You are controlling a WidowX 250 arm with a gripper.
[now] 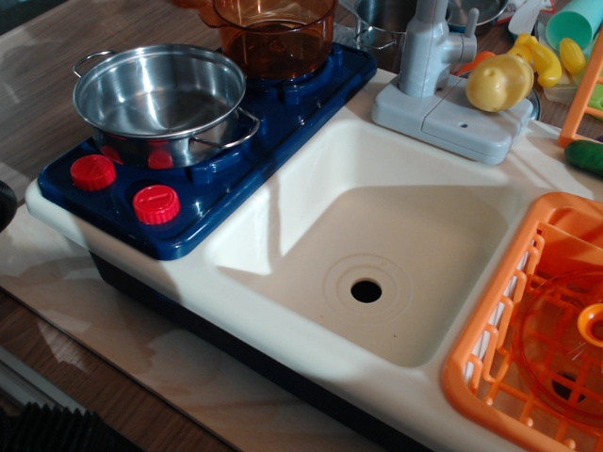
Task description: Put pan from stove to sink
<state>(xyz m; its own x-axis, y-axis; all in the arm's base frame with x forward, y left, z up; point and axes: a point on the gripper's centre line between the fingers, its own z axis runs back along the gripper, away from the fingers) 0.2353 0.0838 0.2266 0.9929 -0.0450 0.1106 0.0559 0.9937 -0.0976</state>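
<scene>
The pan [160, 99], a shiny round steel pot with two thin wire loop handles, stands upright and empty on the front burner of the dark blue stove [283, 104]. Two red knobs [155, 203] sit on the stove's front edge. The cream-white sink [283, 245] lies to the right of the stove, with a round black drain hole [366, 290] in its floor and nothing in it. No gripper shows in this view.
A transparent orange pot [275, 33] stands on the back burner behind the pan. A grey toy faucet [429, 66] rises behind the sink. An orange dish rack [528, 330] borders the sink's right side. A yellow toy [499, 83] lies by the faucet.
</scene>
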